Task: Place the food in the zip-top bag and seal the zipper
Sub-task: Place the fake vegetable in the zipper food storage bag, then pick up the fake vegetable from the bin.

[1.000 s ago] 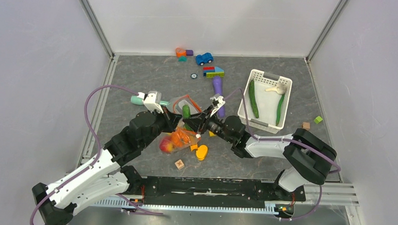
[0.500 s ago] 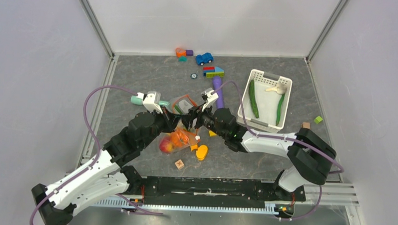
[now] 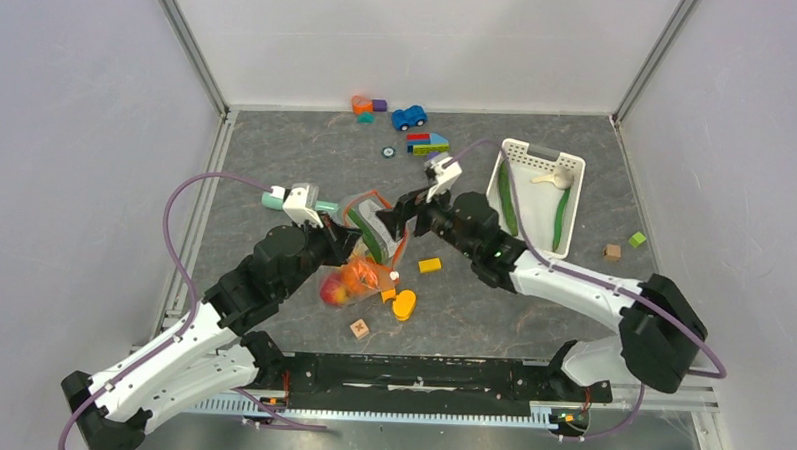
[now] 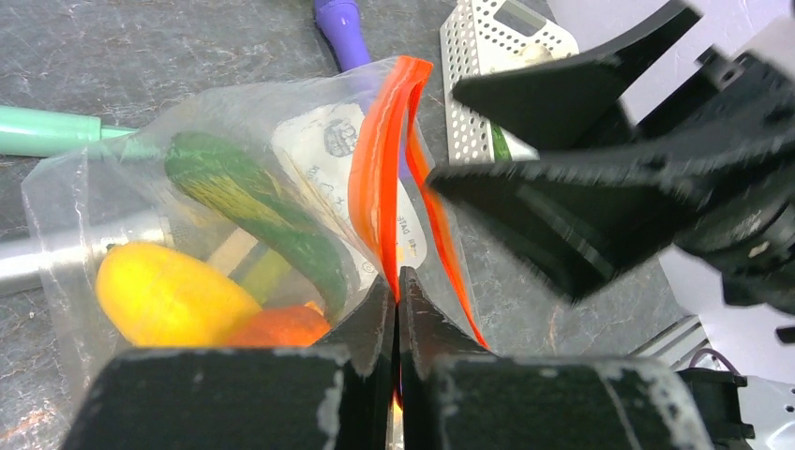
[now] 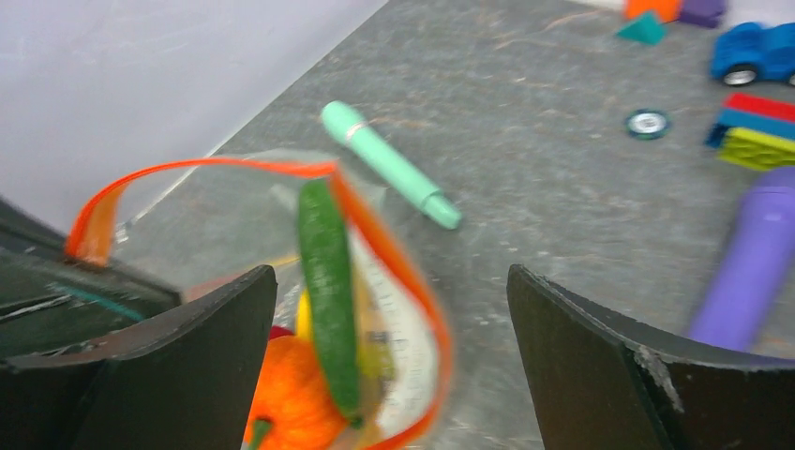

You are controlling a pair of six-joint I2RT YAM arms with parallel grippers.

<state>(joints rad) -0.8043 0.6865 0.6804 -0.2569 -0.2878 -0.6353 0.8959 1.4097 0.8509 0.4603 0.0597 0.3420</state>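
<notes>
The left gripper, jaws clamped, and the right gripper, jaws spread, crowd the mouth of the zip-top bag, while bare surface lies behind it.

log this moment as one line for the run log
zip-top bag unsealed, cucumber inside | left hand shut on zipper | right hand open, empty, by bag mouth | white basket holds two cucumbers, garlic piece

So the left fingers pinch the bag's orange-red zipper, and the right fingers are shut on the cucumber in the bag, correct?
Not quite: the right wrist view shows the right fingers wide open, gripping nothing. The cucumber is in the bag, and the left fingers do pinch the zipper.
</notes>
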